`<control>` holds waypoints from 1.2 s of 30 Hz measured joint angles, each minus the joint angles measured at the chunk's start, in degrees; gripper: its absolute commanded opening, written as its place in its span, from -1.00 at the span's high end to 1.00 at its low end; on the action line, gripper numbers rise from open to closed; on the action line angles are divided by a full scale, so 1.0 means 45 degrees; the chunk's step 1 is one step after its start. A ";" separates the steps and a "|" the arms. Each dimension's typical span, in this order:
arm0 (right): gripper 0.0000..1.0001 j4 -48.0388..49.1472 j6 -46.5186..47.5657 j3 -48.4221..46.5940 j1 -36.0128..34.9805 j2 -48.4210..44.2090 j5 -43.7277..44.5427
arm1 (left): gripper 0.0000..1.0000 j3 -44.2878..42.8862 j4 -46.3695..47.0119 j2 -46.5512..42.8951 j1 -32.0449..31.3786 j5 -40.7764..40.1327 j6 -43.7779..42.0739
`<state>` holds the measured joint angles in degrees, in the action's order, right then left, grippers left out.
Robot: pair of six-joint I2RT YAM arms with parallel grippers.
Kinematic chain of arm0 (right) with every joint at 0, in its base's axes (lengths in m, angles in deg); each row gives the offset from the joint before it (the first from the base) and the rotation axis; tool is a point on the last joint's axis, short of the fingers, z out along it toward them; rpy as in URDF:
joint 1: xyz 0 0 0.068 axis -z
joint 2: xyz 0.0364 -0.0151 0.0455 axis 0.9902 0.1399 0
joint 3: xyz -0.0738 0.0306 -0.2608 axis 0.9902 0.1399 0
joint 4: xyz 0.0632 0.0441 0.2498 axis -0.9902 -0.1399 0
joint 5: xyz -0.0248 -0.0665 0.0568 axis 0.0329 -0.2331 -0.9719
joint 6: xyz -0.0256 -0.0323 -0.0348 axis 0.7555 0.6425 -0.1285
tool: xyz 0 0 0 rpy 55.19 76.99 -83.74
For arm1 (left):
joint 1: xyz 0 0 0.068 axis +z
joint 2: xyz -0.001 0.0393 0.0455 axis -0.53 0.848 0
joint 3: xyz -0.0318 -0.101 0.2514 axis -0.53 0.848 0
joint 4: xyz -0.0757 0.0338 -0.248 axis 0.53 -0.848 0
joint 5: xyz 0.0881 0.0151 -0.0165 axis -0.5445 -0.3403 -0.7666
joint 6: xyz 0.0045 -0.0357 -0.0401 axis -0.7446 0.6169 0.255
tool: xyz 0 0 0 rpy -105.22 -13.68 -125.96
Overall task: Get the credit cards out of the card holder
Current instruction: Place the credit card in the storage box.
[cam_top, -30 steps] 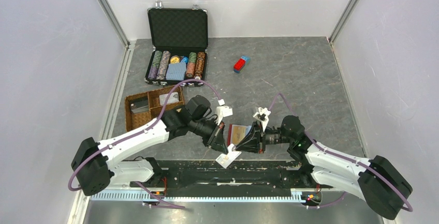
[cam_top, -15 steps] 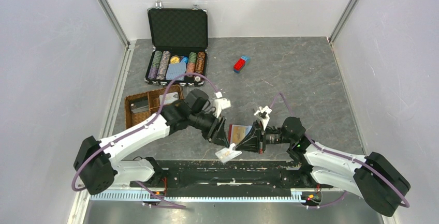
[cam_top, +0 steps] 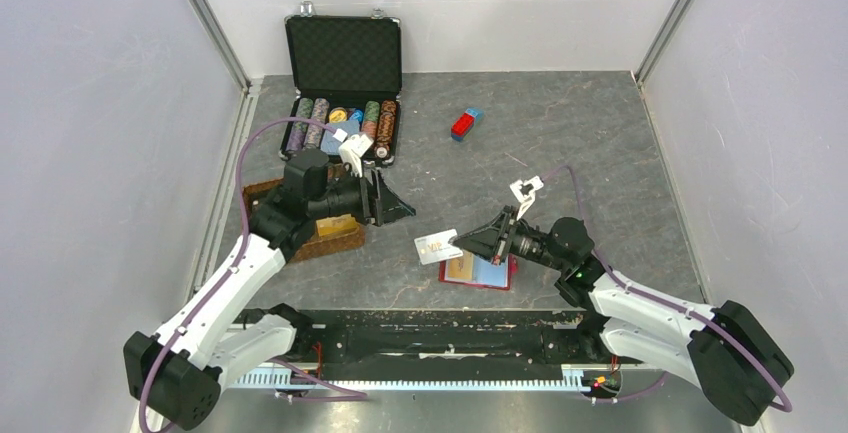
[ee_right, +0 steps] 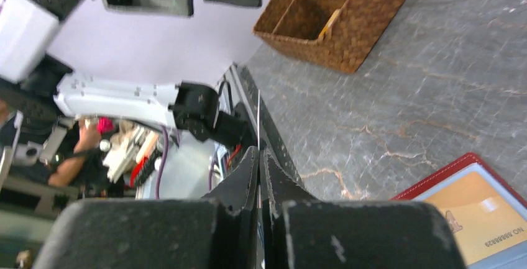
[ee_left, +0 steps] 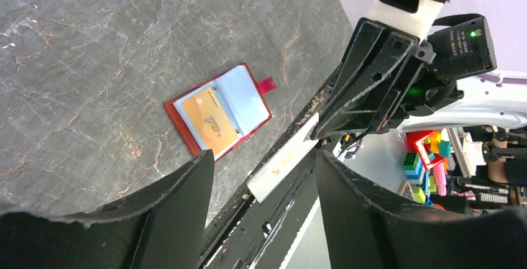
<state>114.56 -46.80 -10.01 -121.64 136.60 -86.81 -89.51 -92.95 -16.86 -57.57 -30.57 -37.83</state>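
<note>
The card holder (cam_top: 490,274) lies open and flat on the table in front of the right arm, dark red with pale slots. An orange credit card (ee_left: 210,122) sits in one slot of the card holder (ee_left: 186,132). My right gripper (cam_top: 468,241) is shut on a white credit card (cam_top: 437,246), held off the table just left of the holder. In the right wrist view that card (ee_right: 258,120) shows edge-on between the shut right gripper (ee_right: 259,155). My left gripper (cam_top: 400,205) is open and empty, well to the left by the basket; its fingertips (ee_left: 205,160) are clear of the white card (ee_left: 283,166).
A wicker basket (cam_top: 335,235) with compartments sits under the left arm. An open black case (cam_top: 342,63) with poker chips stands at the back left. A small red-and-blue block (cam_top: 466,123) lies at the back centre. The arms' black base rail (cam_top: 430,338) runs along the near edge.
My left gripper opened and drew back up and left toward the basket. The card holder now lies flat on the table. My right gripper stays shut, holding the white card out to the left.
</note>
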 measured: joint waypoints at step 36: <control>1.00 0.5309 -0.4886 0.0933 0.0024 0.0967 0.3832 | 0.45 0.3468 0.9374 0.0665 0.0019 0.1802 0.5678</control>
<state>138.45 -68.78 -5.82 -121.53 140.95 -69.56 -73.91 -50.76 -13.87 -57.48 -22.46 -12.28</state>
